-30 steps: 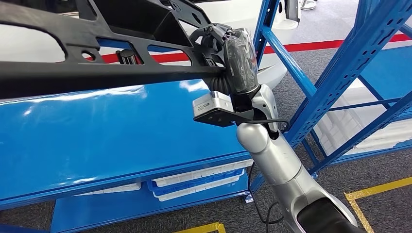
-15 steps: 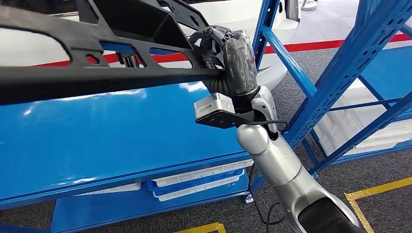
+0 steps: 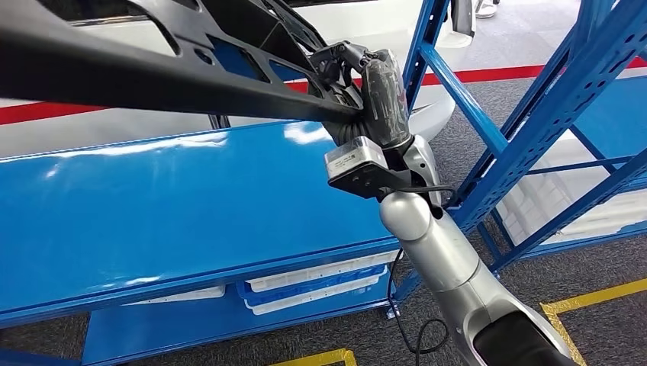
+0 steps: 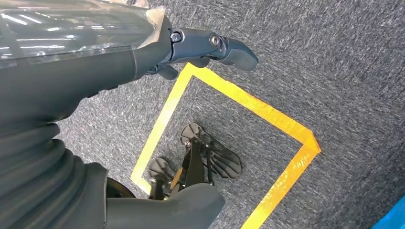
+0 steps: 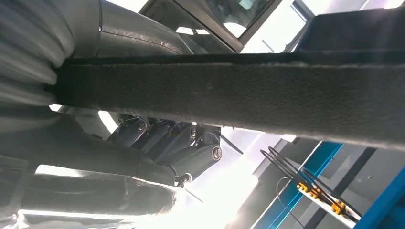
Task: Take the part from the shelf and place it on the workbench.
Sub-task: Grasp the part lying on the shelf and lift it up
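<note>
right hand: grasping black part, raised above blue shelf
left hand: fingers extended, holding nothing

black part, glossy blue shelf, seemingly speckled grey carpet

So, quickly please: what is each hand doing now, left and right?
Left hand: holds nothing, fingers stretched out over the floor; open.
Right hand: grips the end of the long black part, held up above the blue shelf.

grey carpet, red floor line, yellow floor tape, white bins low down
</note>
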Controlling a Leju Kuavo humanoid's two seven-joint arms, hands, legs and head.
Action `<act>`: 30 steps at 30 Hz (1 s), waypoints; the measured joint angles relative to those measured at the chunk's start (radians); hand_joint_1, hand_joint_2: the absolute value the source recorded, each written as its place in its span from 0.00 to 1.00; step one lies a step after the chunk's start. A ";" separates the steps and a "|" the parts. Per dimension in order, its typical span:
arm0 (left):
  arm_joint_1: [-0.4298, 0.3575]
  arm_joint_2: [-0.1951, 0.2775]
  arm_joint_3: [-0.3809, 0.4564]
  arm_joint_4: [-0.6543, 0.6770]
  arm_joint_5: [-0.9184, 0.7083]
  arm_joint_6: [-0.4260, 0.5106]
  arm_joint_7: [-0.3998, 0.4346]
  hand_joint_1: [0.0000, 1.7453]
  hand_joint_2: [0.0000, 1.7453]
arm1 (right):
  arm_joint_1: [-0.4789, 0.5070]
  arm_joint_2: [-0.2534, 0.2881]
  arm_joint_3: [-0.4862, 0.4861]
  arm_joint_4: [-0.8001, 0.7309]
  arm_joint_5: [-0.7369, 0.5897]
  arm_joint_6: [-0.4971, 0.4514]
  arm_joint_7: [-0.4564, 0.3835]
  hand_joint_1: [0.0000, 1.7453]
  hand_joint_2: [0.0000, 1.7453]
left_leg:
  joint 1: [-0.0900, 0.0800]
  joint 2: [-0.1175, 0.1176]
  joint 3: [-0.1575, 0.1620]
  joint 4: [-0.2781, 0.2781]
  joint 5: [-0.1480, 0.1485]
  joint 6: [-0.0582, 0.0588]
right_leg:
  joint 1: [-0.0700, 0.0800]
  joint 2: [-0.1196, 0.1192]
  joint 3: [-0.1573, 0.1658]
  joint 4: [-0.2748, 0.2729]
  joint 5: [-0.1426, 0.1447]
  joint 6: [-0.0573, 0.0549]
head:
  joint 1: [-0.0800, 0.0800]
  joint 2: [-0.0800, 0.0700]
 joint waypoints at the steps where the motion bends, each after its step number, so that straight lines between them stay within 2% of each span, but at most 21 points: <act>1: 0.000 0.000 0.000 0.000 0.000 0.000 0.002 0.00 1.00 | 0.005 -0.003 0.000 0.000 -0.002 0.000 0.000 1.00 1.00 | -0.002 0.000 -0.002 0.001 0.001 0.000 | 0.001 0.000 -0.005 0.022 -0.005 0.004 | 0.000 0.000; 2: 0.000 0.000 0.001 0.000 0.000 0.000 0.003 0.00 1.00 | 0.009 -0.005 0.000 0.000 -0.003 -0.001 -0.001 1.00 1.00 | -0.003 -0.001 -0.004 0.002 0.003 -0.001 | 0.002 0.000 0.012 -0.001 0.008 0.010 | 0.000 0.000; 4: 0.000 -0.001 0.003 0.000 0.000 0.000 0.004 0.00 1.00 | 0.012 -0.008 0.000 -0.001 -0.005 -0.001 -0.001 1.00 1.00 | -0.003 -0.002 -0.011 0.009 0.005 -0.005 | 0.000 0.000 0.093 -0.141 0.052 0.019 | 0.000 0.000; 6: -0.001 0.000 0.006 0.000 0.000 0.001 0.004 0.00 1.00 | 0.012 -0.009 -0.001 -0.005 -0.007 -0.002 -0.002 1.00 1.00 | -0.005 -0.004 -0.020 0.019 0.007 -0.014 | 0.005 0.003 0.154 -0.246 0.086 0.015 | 0.000 0.000; 7: -0.001 0.000 0.007 0.000 0.000 0.001 0.003 0.00 1.00 | 0.013 -0.010 -0.002 -0.007 -0.009 -0.003 -0.003 1.00 1.00 | -0.006 -0.005 -0.024 0.023 0.009 -0.019 | 0.008 0.005 0.159 -0.259 0.090 0.009 | -0.001 0.000; 8: -0.001 0.000 0.008 0.000 0.002 0.001 0.003 0.00 1.00 | 0.014 -0.011 -0.002 -0.008 -0.010 -0.003 -0.004 1.00 1.00 | -0.007 -0.006 -0.028 0.025 0.012 -0.026 | 0.012 0.006 0.155 -0.255 0.096 0.004 | -0.001 0.000; 10: -0.001 0.001 0.010 0.000 0.006 0.002 0.003 0.00 1.00 | 0.015 -0.011 -0.001 -0.010 -0.012 -0.003 -0.004 1.00 1.00 | -0.004 -0.007 -0.038 0.035 0.006 -0.038 | 0.002 0.005 0.143 -0.257 0.104 -0.012 | -0.002 0.000; 11: 0.000 0.002 0.011 0.000 0.007 0.002 0.003 0.00 1.00 | 0.016 -0.010 -0.001 -0.010 -0.012 -0.003 -0.004 1.00 1.00 | -0.002 -0.006 -0.048 0.054 -0.016 -0.045 | -0.003 0.003 0.137 -0.258 0.111 -0.023 | -0.003 0.000; 13: 0.000 0.002 0.013 0.000 0.007 0.002 0.004 0.00 1.00 | 0.017 -0.009 0.000 -0.010 -0.013 -0.003 -0.004 1.00 1.00 | 0.006 -0.003 -0.081 0.147 -0.100 -0.059 | -0.005 -0.001 0.121 -0.259 0.125 -0.040 | -0.005 0.000; 15: 0.000 0.002 0.013 0.000 0.006 0.001 0.005 0.00 1.00 | 0.020 -0.009 0.000 -0.010 -0.014 -0.003 -0.004 1.00 1.00 | 0.014 -0.002 -0.113 0.270 -0.172 -0.071 | -0.003 -0.004 0.103 -0.258 0.139 -0.044 | -0.006 0.000; 16: 0.000 0.002 0.013 0.000 0.005 0.000 0.005 0.00 1.00 | 0.023 -0.009 0.001 -0.010 -0.014 -0.003 -0.004 1.00 1.00 | 0.017 -0.001 -0.113 0.301 -0.181 -0.075 | -0.002 -0.005 0.094 -0.257 0.145 -0.042 | -0.006 0.000; 17: 0.000 0.002 0.013 0.000 0.004 0.001 0.006 0.00 1.00 | 0.025 -0.009 0.001 -0.010 -0.015 -0.004 -0.004 1.00 1.00 | 0.020 -0.001 -0.094 0.294 -0.170 -0.078 | -0.003 -0.005 0.086 -0.256 0.151 -0.039 | -0.006 0.000; 19: -0.001 0.003 0.013 0.000 0.000 0.002 0.010 0.00 1.00 | 0.028 -0.009 0.001 -0.011 -0.016 -0.004 -0.004 1.00 1.00 | 0.027 0.000 -0.005 0.179 -0.124 -0.080 | -0.005 -0.005 0.074 -0.252 0.161 -0.030 | -0.007 0.000; 20: -0.002 0.004 0.013 0.000 -0.002 0.003 0.012 0.00 1.00 | 0.028 -0.009 0.000 -0.012 -0.016 -0.005 -0.004 1.00 1.00 | 0.027 -0.001 0.043 0.110 -0.111 -0.079 | -0.004 -0.005 0.069 -0.251 0.166 -0.024 | -0.007 0.000; 21: -0.003 0.004 0.012 0.000 -0.004 0.004 0.013 0.00 1.00 | 0.029 -0.009 -0.001 -0.014 -0.017 -0.005 -0.004 1.00 1.00 | 0.026 -0.002 0.074 0.060 -0.103 -0.075 | -0.003 -0.005 0.067 -0.251 0.172 -0.018 | -0.006 0.000; 22: -0.004 0.004 0.012 0.000 -0.006 0.005 0.013 0.00 1.00 | 0.029 -0.008 -0.001 -0.015 -0.017 -0.005 -0.004 1.00 1.00 | 0.023 -0.004 0.089 0.033 -0.104 -0.070 | -0.002 -0.006 0.066 -0.251 0.177 -0.011 | -0.005 0.000; 25: -0.006 0.003 0.012 0.000 -0.010 0.006 0.015 0.00 1.00 | 0.031 -0.007 -0.002 -0.016 -0.017 -0.005 -0.004 1.00 1.00 | 0.014 -0.003 0.077 0.022 -0.087 -0.046 | 0.000 -0.006 0.059 -0.254 0.189 0.012 | -0.004 0.000; 26: -0.006 0.003 0.012 0.000 -0.010 0.006 0.015 0.00 1.00 | 0.032 -0.008 -0.003 -0.017 -0.017 -0.005 -0.004 1.00 1.00 | 0.014 -0.001 0.069 0.019 -0.075 -0.034 | 0.001 -0.005 0.048 -0.240 0.174 0.012 | -0.003 0.000; 27: -0.007 0.003 0.012 0.000 -0.010 0.008 0.015 0.00 1.00 | 0.033 -0.009 -0.004 -0.017 -0.018 -0.006 -0.004 1.00 1.00 | 0.014 0.002 0.059 0.015 -0.062 -0.024 | 0.003 -0.004 0.032 -0.207 0.143 0.007 | -0.003 0.000; 29: -0.008 0.003 0.013 0.000 -0.010 0.013 0.015 0.00 1.00 | 0.039 -0.010 -0.005 -0.017 -0.021 -0.006 -0.005 1.00 1.00 | 0.012 0.004 0.034 0.014 -0.041 -0.011 | 0.004 -0.004 -0.010 -0.082 0.054 -0.008 | -0.002 0.000; 30: -0.008 0.003 0.013 0.000 -0.010 0.016 0.015 0.00 1.00 | 0.044 -0.011 -0.006 -0.017 -0.023 -0.006 -0.006 1.00 1.00 | 0.010 0.004 0.021 0.014 -0.031 -0.009 | 0.004 -0.004 -0.026 -0.015 0.021 -0.010 | -0.003 0.000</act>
